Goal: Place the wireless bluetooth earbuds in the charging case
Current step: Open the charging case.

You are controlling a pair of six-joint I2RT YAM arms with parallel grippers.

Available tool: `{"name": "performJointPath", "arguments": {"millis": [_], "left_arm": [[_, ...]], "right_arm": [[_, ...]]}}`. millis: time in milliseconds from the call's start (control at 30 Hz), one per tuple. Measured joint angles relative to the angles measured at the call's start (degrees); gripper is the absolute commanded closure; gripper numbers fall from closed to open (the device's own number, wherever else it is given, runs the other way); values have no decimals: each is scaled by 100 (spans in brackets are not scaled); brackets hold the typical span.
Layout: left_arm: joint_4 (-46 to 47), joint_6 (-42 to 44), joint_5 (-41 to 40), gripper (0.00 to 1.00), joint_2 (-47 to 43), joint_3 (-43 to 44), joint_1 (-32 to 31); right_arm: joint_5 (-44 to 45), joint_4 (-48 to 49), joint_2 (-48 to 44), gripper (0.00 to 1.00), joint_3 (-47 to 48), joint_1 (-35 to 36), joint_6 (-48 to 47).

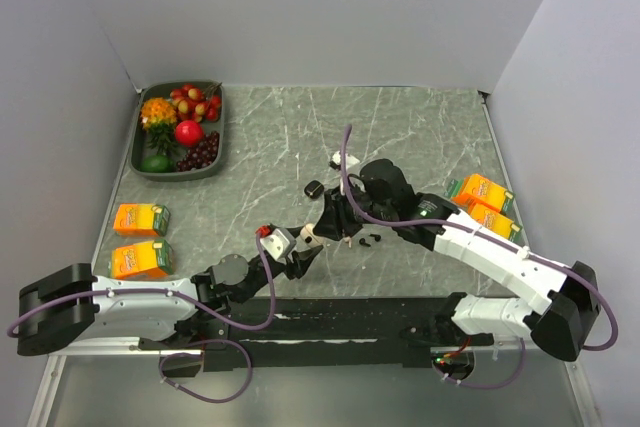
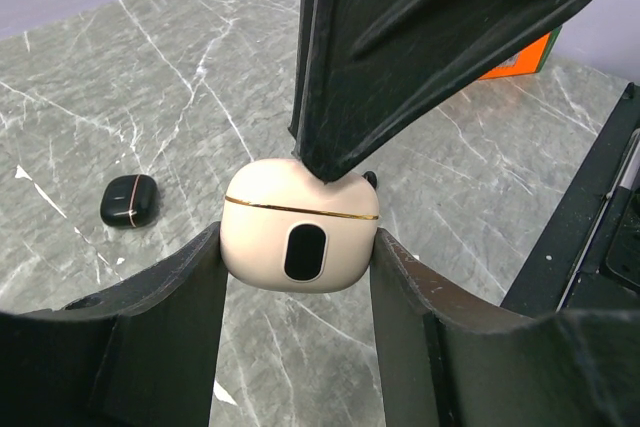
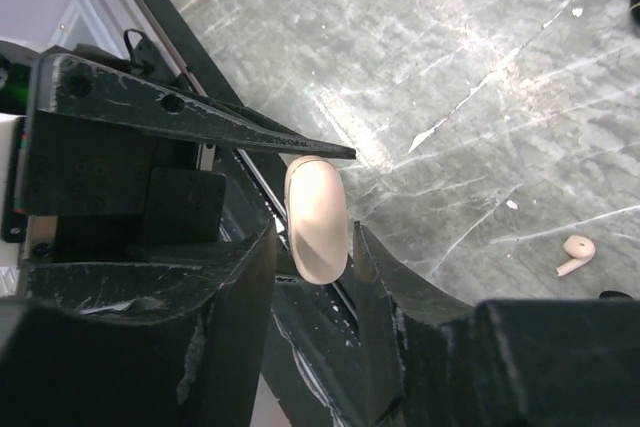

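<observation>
My left fingers [image 2: 190, 287] are clamped on a cream earbud case [image 2: 300, 232], one pad pressed to each side. They hold it with its gold seam level, well above the worktop [image 2: 150, 77], between the middle and the near edge. My right fingers [image 3: 230, 287] straddle the top of that same case, and one tip touches its lid. I cannot tell whether they pinch it or merely sit close (the gap either side is a sliver at best). The black charging case [image 2: 130, 200] lies closed on the marble toward the middle of the worktop, apart from both sets of fingers. Two black earbuds [image 1: 370, 240] lie loose, close together, nearer the near edge and to the right of the held case. A cream earbud [image 3: 575, 252] lies alone on the stone. Orange cartons [image 1: 140, 219] stand by the left edge and more by the right edge. A tray of fruit [image 1: 178, 176] sits in the far left corner.
</observation>
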Motion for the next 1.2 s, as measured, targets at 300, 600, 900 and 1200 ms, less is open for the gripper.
{"name": "performJointPath", "arguments": {"millis": [300,600,900,1200], "left_arm": [[-20,-20,0,99,2,4,0],[-31,-20,2,99,0,28,0],[-151,-24,-37,99,-20,-7,4],[-181,-15,-50,99,-267,-7,4]], "right_arm": [[-42,-4,120,53,0,11,-7],[-109,-9,164,76,0,11,-28],[-146,68,140,98,-2,0,-57],[-529,284,-7,50,-52,-76,142]]}}
